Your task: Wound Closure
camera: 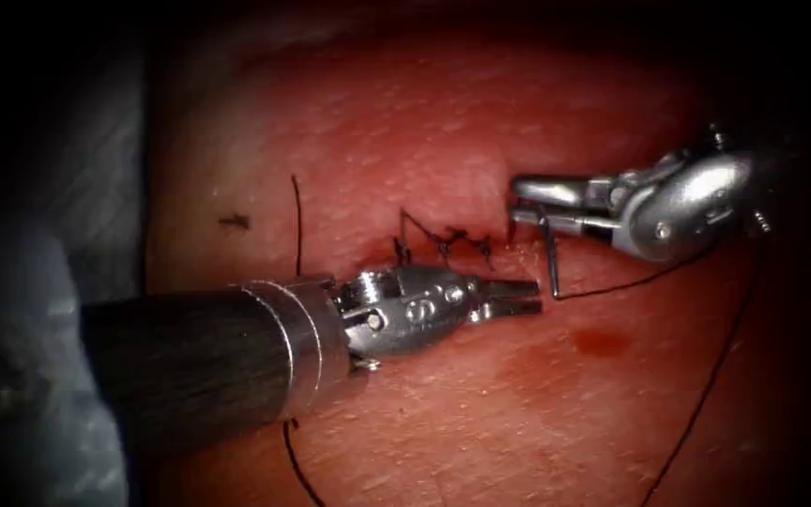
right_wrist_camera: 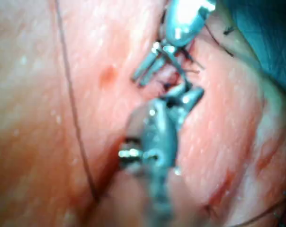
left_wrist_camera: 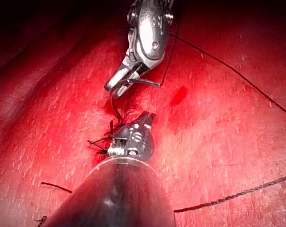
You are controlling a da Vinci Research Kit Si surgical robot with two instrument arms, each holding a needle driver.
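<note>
The right arm's steel hand (camera: 522, 205), jaws parted, grips the curved steel needle (camera: 549, 255) near its upper end, free of the red pork tissue (camera: 481, 413) at the stitched cut's (camera: 443, 242) right end. The left hand (camera: 524, 302), nearly closed, holds nothing. A loose grip could let the needle twist, and the trailing black thread (camera: 706, 394) may snag.

Needle (camera: 550, 258) and thread (camera: 706, 394) across bare tissue (camera: 481, 422) right of stitches (camera: 443, 242), seemingly.
</note>
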